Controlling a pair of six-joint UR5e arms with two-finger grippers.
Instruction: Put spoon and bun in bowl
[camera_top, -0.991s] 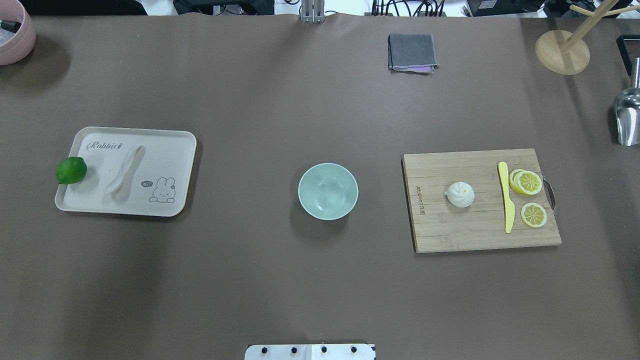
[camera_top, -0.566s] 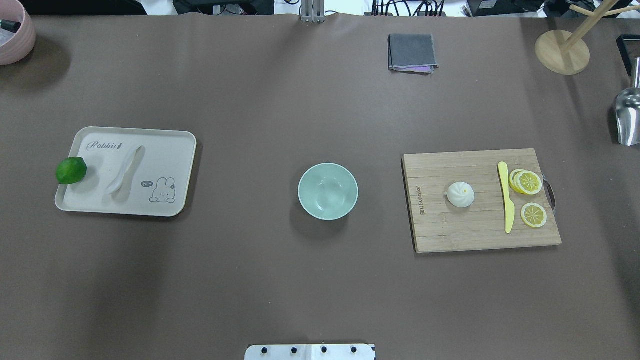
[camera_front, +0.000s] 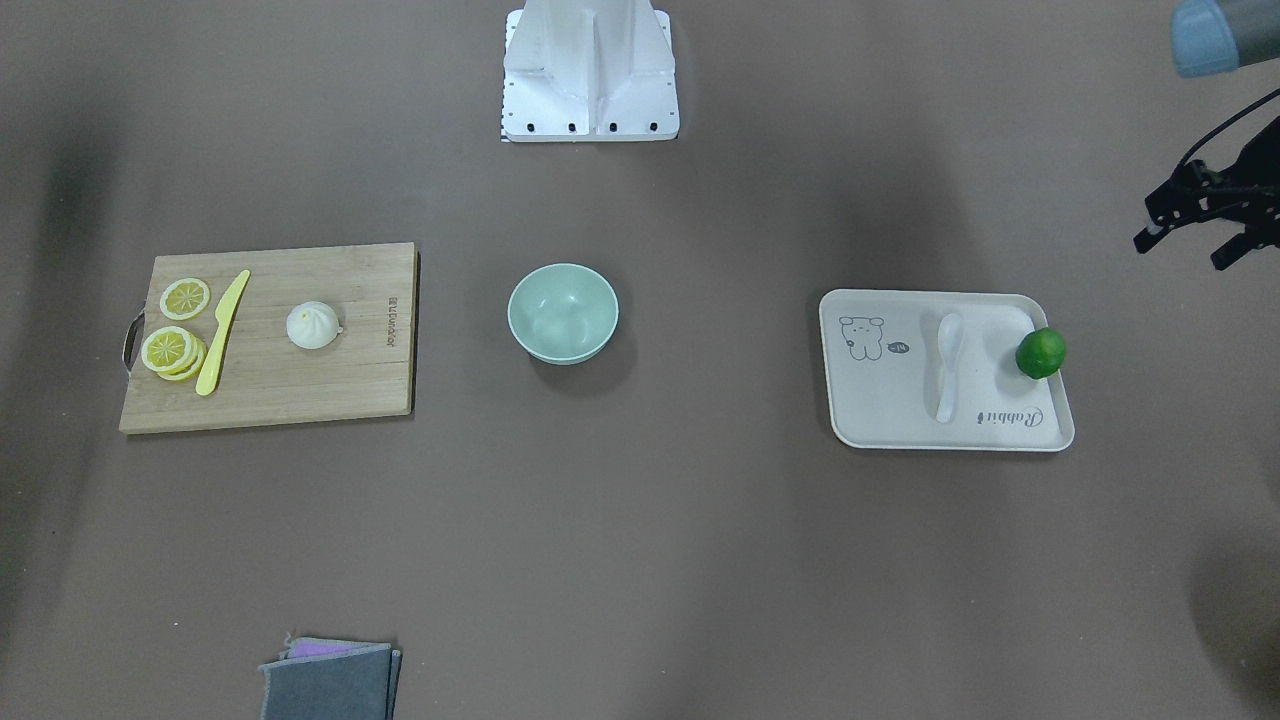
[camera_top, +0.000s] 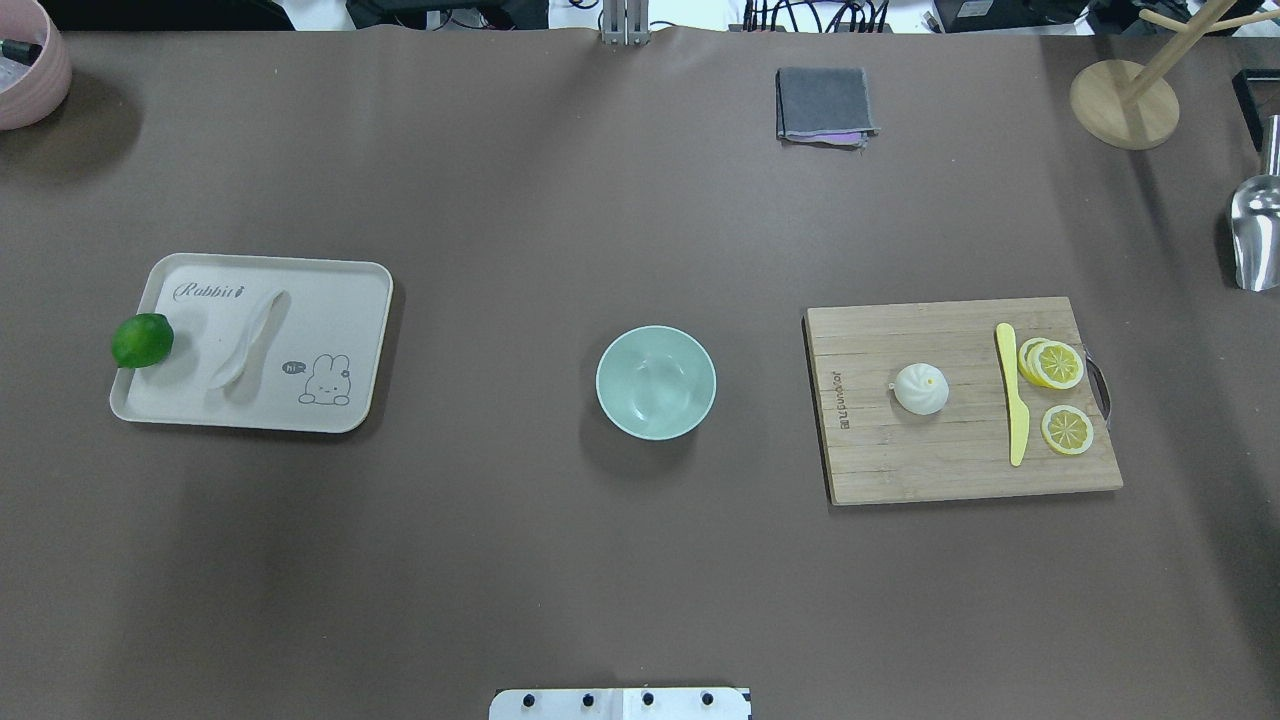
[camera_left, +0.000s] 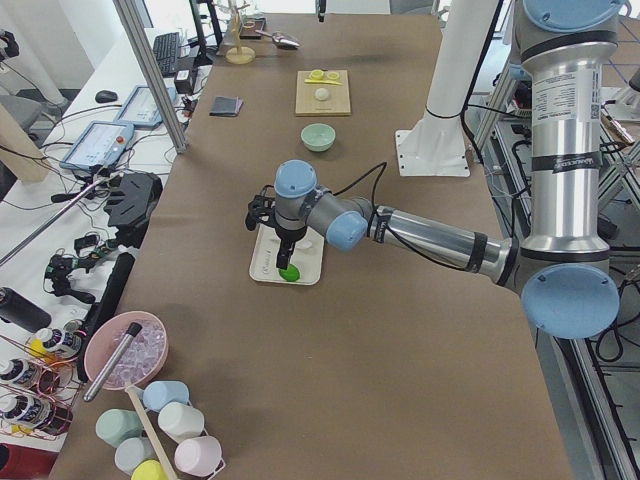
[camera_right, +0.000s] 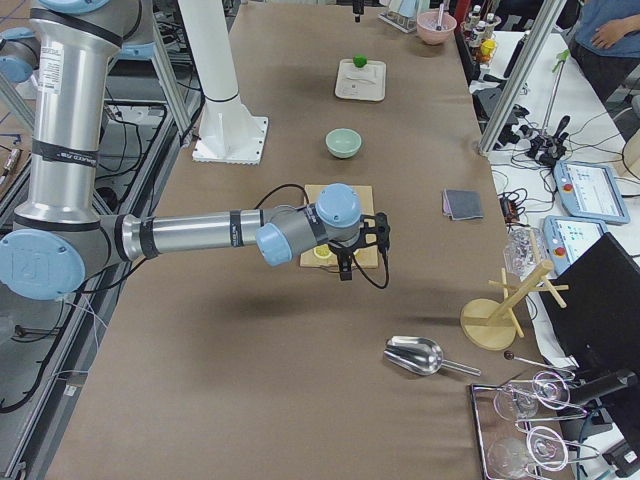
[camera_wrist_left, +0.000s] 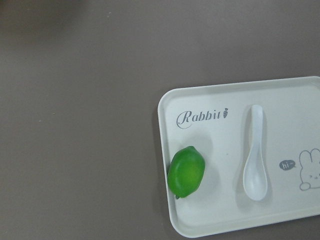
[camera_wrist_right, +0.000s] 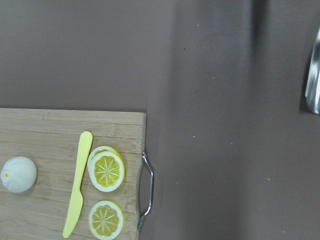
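Note:
The white spoon (camera_top: 248, 338) lies on a cream tray (camera_top: 330, 300) at the left, scoop toward me; it also shows in the left wrist view (camera_wrist_left: 255, 157). The white pleated bun (camera_top: 921, 388) sits on a wooden cutting board (camera_top: 930, 460) at the right, and in the right wrist view (camera_wrist_right: 19, 174). The mint-green bowl (camera_top: 656, 383) stands empty mid-table. My left gripper (camera_left: 283, 225) hovers high over the tray's outer end; its edge shows in the front view (camera_front: 1205, 215). My right gripper (camera_right: 362, 245) hovers over the board's outer end. Both are open.
A green lime (camera_top: 142, 340) rests on the tray's left rim. A yellow knife (camera_top: 1013, 392) and lemon slices (camera_top: 1055, 365) lie on the board. A grey cloth (camera_top: 824, 105), wooden stand (camera_top: 1125, 105), metal scoop (camera_top: 1255, 230) and pink bowl (camera_top: 30, 70) sit along the far edge.

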